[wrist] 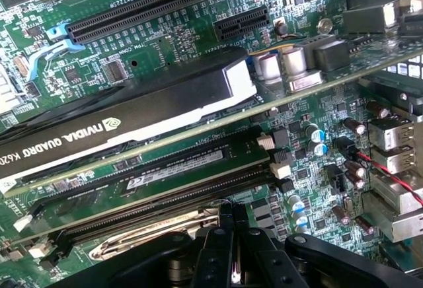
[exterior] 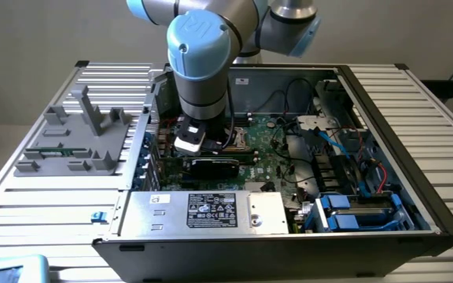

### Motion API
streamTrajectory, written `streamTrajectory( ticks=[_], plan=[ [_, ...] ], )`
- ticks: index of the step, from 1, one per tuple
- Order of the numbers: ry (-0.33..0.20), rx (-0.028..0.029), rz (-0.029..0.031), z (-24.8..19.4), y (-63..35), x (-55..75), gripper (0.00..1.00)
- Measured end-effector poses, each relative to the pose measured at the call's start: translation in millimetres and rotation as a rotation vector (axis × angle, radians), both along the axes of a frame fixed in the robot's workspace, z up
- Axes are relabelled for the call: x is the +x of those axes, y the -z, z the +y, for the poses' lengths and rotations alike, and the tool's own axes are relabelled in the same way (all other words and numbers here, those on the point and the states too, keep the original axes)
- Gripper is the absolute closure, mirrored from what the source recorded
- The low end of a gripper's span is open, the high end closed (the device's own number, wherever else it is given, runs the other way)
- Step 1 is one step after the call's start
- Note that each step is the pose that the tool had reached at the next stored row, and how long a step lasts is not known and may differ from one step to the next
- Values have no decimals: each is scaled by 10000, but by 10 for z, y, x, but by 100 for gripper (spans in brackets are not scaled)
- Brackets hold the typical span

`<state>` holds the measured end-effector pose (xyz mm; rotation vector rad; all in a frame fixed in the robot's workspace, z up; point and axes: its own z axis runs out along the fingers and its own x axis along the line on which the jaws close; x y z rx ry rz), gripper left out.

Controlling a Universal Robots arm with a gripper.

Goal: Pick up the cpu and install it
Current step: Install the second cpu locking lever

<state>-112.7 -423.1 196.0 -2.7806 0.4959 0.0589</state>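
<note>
Pincer (wrist: 232, 276) shut — tight between graphics card (wrist: 132, 113) and socket lever (wrist: 158, 232).

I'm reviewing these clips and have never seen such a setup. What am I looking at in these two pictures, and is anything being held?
The exterior view shows a grey-and-blue robot arm reaching down into an open computer case that lies on a slatted metal table. Beside the case stands a grey plastic fixture; a silver power supply sits at the case's near edge. The wrist view comes from a camera on the arm, looking close at the green motherboard and a black Nvidia Quadro graphics card. The gripper is shut, low over the board. It holds nothing.
</note>
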Motion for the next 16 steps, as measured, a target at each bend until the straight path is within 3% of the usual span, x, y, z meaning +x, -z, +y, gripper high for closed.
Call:
streamTrajectory(
  ticks=[16],
  plan=[
    [1,2,-16,1,18,-7,89]
  ],
)
